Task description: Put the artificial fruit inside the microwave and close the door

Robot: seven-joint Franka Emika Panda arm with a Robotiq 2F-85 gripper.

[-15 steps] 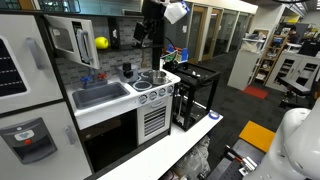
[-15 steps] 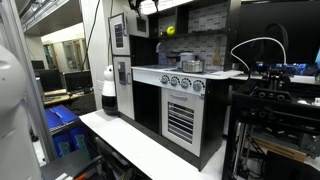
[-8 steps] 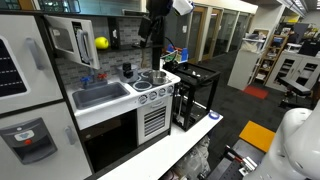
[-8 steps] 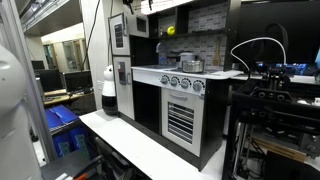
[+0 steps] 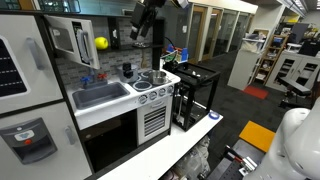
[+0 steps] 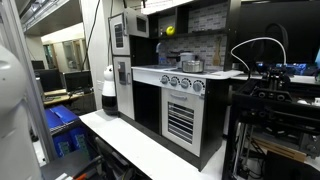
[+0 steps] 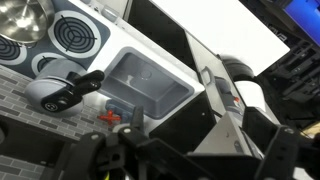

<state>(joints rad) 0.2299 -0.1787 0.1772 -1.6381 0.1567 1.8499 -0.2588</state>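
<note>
At far left in an exterior view you have the white fridge [image 5: 22, 70]; next to it the door [image 5: 62, 40] of the microwave [image 5: 90, 33] stands swung open, its dark window turned to the room; the other exterior view shows the door [image 6: 118, 35] open as well. Just right of the door sits the artificial fruit [image 5: 101, 43], small and bright yellow, in the dark opening; it seems to lie inside the microwave, but you cannot be fully sure from these angles. In the other exterior view the fruit [image 6: 169, 31] is at approx. the same height as the door window.

Further right your tool [image 5: 141, 30] hangs high above the tabletop [image 5: 120, 103], up and to the right of the fruit and apart from it; its fingers are spread and nothing is between them.

Below, the grey sink [image 5: 100, 95] is set in the tabletop, w/ the stove burners [image 5: 150, 78] to its right; in the wrist view the sink [image 7: 150, 85] is seen from above, w/ the burners [image 7: 72, 35] near it. A black frame [image 5: 195, 95] stands at the right end.
</note>
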